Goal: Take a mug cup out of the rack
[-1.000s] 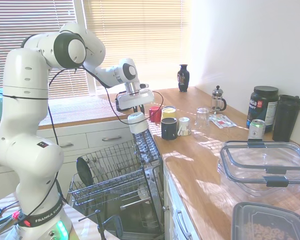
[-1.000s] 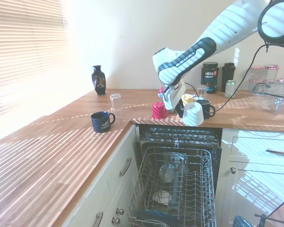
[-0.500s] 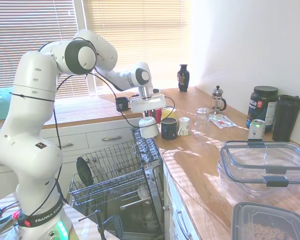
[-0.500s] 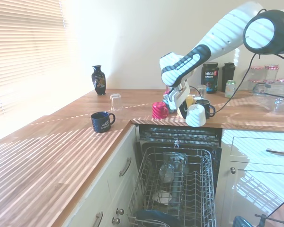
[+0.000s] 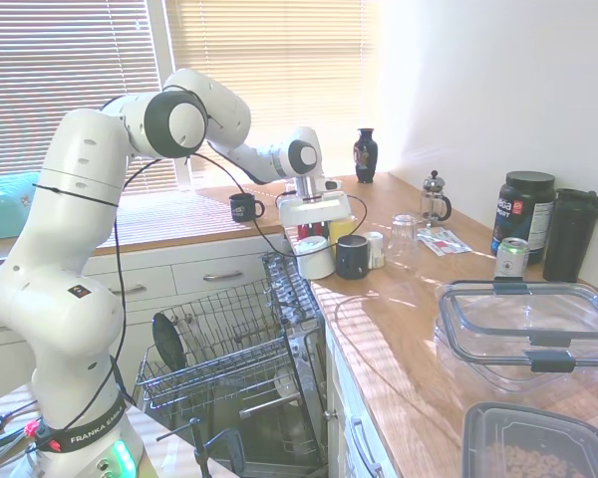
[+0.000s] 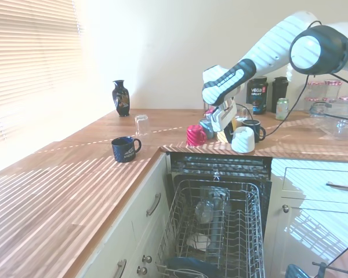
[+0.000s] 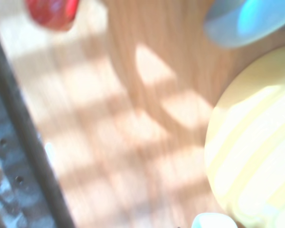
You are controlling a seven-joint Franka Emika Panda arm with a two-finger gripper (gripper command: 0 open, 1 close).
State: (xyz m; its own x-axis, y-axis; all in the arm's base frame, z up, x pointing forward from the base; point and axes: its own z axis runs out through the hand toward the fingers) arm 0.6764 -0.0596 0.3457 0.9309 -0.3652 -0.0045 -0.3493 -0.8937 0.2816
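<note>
White mug cup (image 5: 315,258) held at the wooden countertop (image 5: 419,329), close behind its front edge and above the pulled-out rack (image 5: 229,349). The mug is clear of the rack; whether its base touches the wood cannot be told.

Edges and room: the counter edge runs directly under the mug cup, with the rack's prongs (image 6: 217,229) well below and forward of it. Just beside the mug cup stand a black mug (image 5: 352,256), a red cup (image 6: 195,135) and a yellow cup (image 6: 227,123), so the cluster leaves little room sideways. A clear glass (image 5: 403,237) and a French press (image 5: 435,198) stand farther back. The countertop toward the large clear plastic container (image 5: 526,334) is more open. A navy mug (image 6: 125,148) stands well apart on the adjoining counter.

Change: one second earlier the mug cup hung higher, out over the rack's rear edge; it is now lower and carried inward beside the black mug.

Gripper (image 5: 313,237): the fingers are closed on the mug cup from above, at its upper part. In the blurred wrist view the yellow cup (image 7: 251,142) and red cup (image 7: 52,12) appear on sunlit wood.
</note>
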